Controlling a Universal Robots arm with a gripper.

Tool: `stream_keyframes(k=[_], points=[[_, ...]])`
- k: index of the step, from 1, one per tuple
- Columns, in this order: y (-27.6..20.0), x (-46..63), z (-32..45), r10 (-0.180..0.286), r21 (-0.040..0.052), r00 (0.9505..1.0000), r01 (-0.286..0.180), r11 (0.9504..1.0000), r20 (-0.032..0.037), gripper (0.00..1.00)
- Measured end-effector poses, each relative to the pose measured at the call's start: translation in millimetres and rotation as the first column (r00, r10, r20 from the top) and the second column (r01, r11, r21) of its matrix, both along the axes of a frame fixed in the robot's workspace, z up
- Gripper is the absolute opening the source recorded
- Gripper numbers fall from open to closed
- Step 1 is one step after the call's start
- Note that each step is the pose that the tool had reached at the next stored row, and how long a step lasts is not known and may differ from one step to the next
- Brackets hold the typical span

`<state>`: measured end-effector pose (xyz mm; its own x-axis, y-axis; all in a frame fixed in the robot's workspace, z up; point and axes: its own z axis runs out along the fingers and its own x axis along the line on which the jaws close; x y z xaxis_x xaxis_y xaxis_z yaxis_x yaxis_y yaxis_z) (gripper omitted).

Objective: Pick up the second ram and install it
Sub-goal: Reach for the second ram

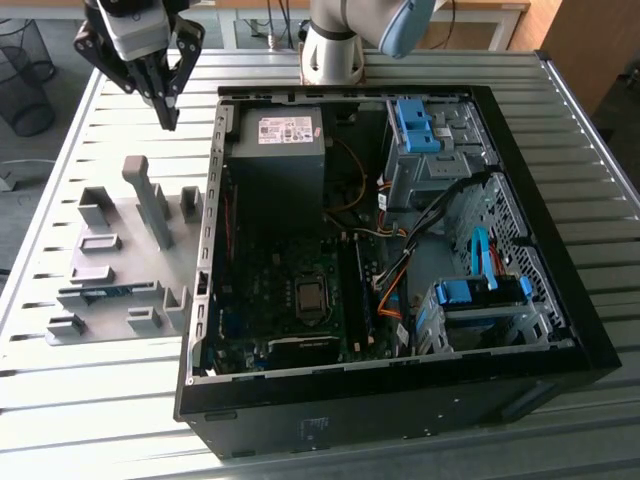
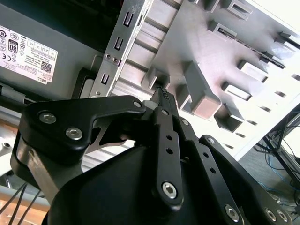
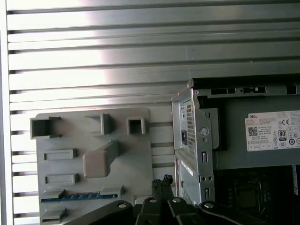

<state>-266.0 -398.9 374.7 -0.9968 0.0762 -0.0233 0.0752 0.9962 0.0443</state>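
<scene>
While the ram [image 1: 100, 291] lies in the grey holder [image 1: 122, 268] beside the open computer case [image 1: 400, 400], the jaws hang well apart from it, pressed together, empty.

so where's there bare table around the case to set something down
Bare slats lie beyond the fixture, between it and the table's far edge, and in the strip before it at the near edge. Another strip runs along the case on the exterior view's right. Crowded: the fixture, with its blocks and the ram, and inside the case.
</scene>
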Motion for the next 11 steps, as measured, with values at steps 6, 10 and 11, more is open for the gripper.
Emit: stream_keyframes(k=[6,10,11], points=[[0.0,-3.7,-0.6,0.0,0.0001,1.0,0.0,1.0,0.0001,0.1],[0.0,-6.0,-0.9,0.0,0.0,1.0,0.0,1.0,0.0,0.1],[0.0,-6.7,-1.0,0.0,0.0,1.0,0.0,1.0,0.0,0.1]])
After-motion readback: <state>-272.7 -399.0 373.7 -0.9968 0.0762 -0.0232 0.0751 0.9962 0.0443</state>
